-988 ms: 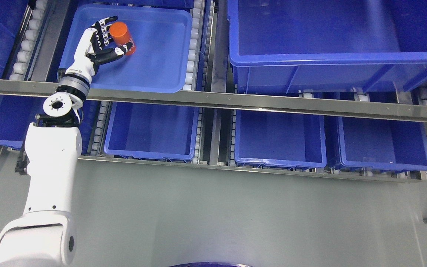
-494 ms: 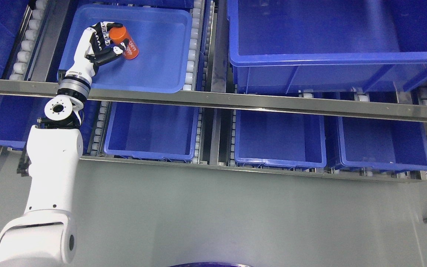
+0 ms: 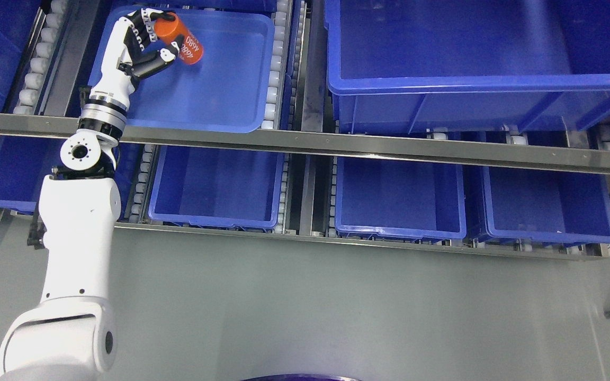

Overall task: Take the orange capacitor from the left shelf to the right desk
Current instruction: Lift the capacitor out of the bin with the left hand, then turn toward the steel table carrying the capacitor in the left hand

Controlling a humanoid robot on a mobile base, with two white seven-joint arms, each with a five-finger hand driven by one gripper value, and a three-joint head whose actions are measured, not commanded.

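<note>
The shelf (image 3: 305, 142) filled the upper frame; the shallow blue tray (image 3: 220, 90) sat at 11 o'clock. The left hand (image 3: 143, 45) was closed on the orange capacitor (image 3: 180, 38), tilted above the tray's far-left corner. Fingers (image 3: 146, 29) wrapped its top end, thumb beneath. Pickup appeared complete; transfer to the right desk remained. The desk was not visible.

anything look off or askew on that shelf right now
Nothing looks damaged or spilled. The only tilted thing is the orange capacitor, and that is because the left robot hand grips it at a slant over the shallow blue tray. The other blue bins sit square on their rollers and show nothing inside.
</note>
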